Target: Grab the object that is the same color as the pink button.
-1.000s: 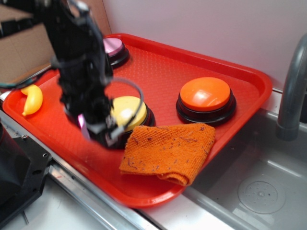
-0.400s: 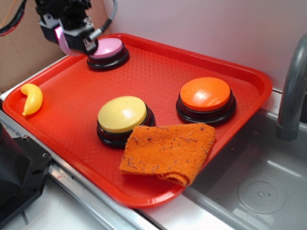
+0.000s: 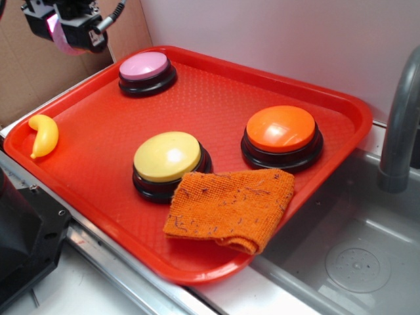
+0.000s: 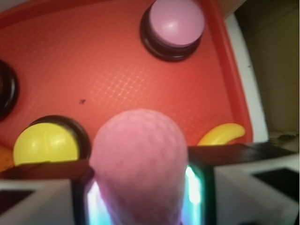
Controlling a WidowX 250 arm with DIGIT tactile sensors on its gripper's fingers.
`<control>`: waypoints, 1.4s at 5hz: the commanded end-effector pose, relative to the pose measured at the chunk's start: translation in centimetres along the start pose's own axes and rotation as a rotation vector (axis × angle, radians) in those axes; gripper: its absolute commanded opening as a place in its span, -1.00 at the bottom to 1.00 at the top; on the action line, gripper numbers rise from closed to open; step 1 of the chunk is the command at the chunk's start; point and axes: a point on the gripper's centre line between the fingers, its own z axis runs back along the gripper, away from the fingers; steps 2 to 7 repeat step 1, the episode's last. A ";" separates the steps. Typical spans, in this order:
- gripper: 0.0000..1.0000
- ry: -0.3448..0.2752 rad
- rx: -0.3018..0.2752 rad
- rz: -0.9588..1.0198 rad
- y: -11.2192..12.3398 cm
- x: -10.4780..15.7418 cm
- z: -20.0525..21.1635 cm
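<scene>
My gripper (image 3: 62,29) hangs high above the tray's far left corner, shut on the small pink ball (image 3: 58,33). In the wrist view the dimpled pink ball (image 4: 140,164) fills the space between the jaws, squeezed into an oval. The pink button (image 3: 144,67) with its black base stands on the tray's back left, below and right of the gripper; the wrist view has the pink button (image 4: 176,22) at the top.
The red tray (image 3: 223,85) also carries a yellow-topped button (image 3: 167,156), an orange-topped button (image 3: 281,129), a folded orange cloth (image 3: 231,205) and a small yellow banana (image 3: 43,134) at its left edge. A grey faucet (image 3: 400,125) and metal sink (image 3: 354,262) lie to the right.
The gripper has risen from low over the tray near the yellow button and moved to the back left, carrying the pink ball up with it.
</scene>
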 end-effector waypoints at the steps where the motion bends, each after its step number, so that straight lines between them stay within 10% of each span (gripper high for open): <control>1: -0.31 -0.063 -0.022 0.062 1.4 0.8 1.0; 7: -0.31 -0.063 -0.022 0.062 1.4 0.8 1.0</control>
